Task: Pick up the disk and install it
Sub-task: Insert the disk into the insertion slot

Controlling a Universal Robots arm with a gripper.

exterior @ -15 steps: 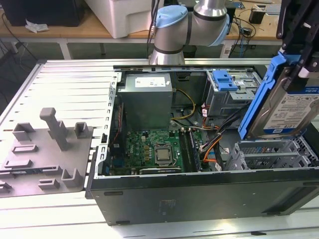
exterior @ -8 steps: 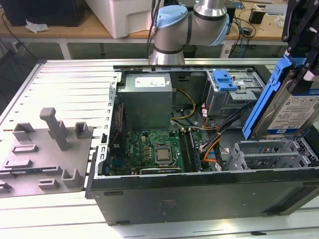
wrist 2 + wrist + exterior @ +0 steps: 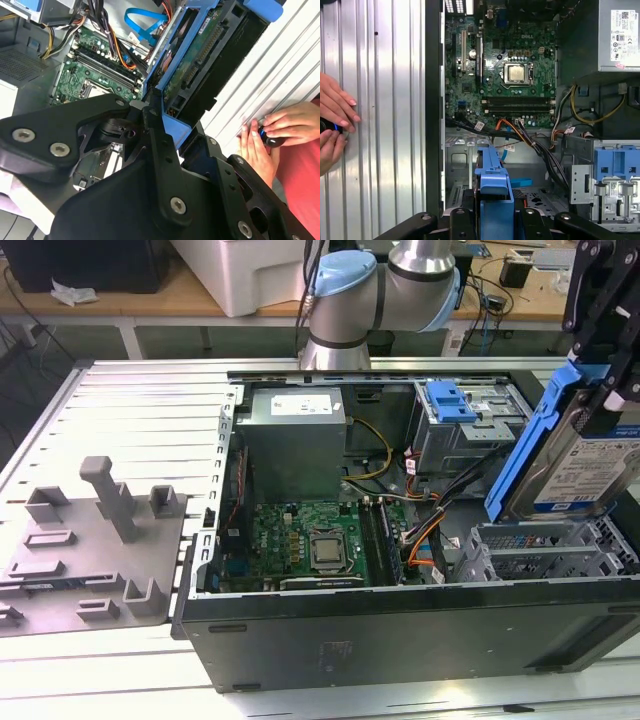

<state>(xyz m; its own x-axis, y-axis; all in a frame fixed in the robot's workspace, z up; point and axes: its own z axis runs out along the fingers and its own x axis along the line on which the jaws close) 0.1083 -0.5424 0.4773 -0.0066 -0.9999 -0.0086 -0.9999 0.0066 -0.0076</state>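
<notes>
Black linkage bars of my gripper [image 3: 167, 117] come first, and my fingers are pinched on the disk [image 3: 200, 55], clamping its blue caddy rail at the near end. It hangs tilted, edge-on, running out ahead of my fingers with its green circuit board bared on one face. I judge it dense for its size and stiff, but easily hurt by a knock. The rail is springy plastic and the metal lid smooth. So the hold belongs on the rail's long sides, off the board and connector. Below my fingers sits the grey drive cage [image 3: 540, 550] inside the open computer case [image 3: 400, 630]. Beyond that lies the motherboard [image 3: 510, 75]. Off to one side, outside the case wall, a person's hands [image 3: 280, 130] rest on the ribbed table [image 3: 385, 125].
</notes>
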